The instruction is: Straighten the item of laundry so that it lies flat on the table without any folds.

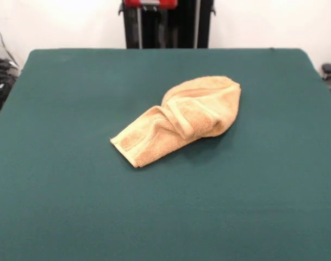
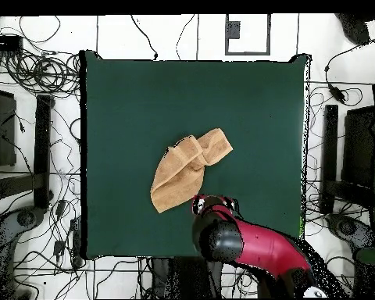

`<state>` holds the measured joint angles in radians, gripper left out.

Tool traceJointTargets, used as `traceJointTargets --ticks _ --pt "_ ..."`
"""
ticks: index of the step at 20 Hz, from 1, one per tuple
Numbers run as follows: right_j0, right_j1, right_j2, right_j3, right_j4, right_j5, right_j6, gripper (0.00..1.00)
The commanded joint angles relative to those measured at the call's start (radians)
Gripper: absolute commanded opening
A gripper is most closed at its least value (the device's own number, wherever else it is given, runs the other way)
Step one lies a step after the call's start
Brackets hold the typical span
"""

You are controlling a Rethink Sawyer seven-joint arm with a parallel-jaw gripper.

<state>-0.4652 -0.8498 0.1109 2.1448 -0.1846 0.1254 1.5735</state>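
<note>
Green felt fills the near part of the front view, the bare tabletop (image 1: 73,217) running wide towards six o'clock with nothing lying on it. Further in, close to the middle, the towel (image 1: 179,120) lies crumpled: its hemmed end with the woven band points to about seven o'clock, while the bulkier rounded end sits up at about one o'clock. A thick fold runs across its middle, so part of the cloth is doubled over itself and it does not lie flat. Beyond it, at twelve o'clock past the far edge, the black pedestal (image 1: 168,24) stands with a strip of red at the top.

Seen from overhead, the towel (image 2: 187,169) rests near the centre of the tabletop (image 2: 261,101), stretched from seven to one o'clock. Just beside its lower end, at about five o'clock, the red and black arm (image 2: 249,244) hangs over the green; whether the jaws are open or closed I cannot tell
</note>
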Motion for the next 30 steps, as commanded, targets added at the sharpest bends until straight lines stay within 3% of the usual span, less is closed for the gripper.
traceJointTargets --ticks 1,5,9,12,19,24,27,28,30 --pt "0.075 0.186 0.151 -0.094 -0.073 -0.078 0.068 1.00" --pt "0.102 0.264 0.142 -0.146 -0.087 -0.138 0.094 1.00" --pt "0.194 0.287 0.065 -0.193 -0.063 -0.189 0.149 1.00" --pt "0.287 0.265 -0.021 -0.189 0.013 -0.245 0.230 1.00" --pt "0.393 0.279 -0.101 -0.187 0.145 -0.375 0.292 1.00" --pt "0.472 0.302 -0.164 -0.103 0.326 -0.593 0.393 1.00" --pt "0.391 0.307 -0.070 -0.108 0.274 -0.575 0.376 1.00" --pt "0.262 0.350 0.078 -0.117 0.185 -0.540 0.395 1.00" --pt "0.133 0.430 0.222 -0.156 0.075 -0.498 0.373 1.00"
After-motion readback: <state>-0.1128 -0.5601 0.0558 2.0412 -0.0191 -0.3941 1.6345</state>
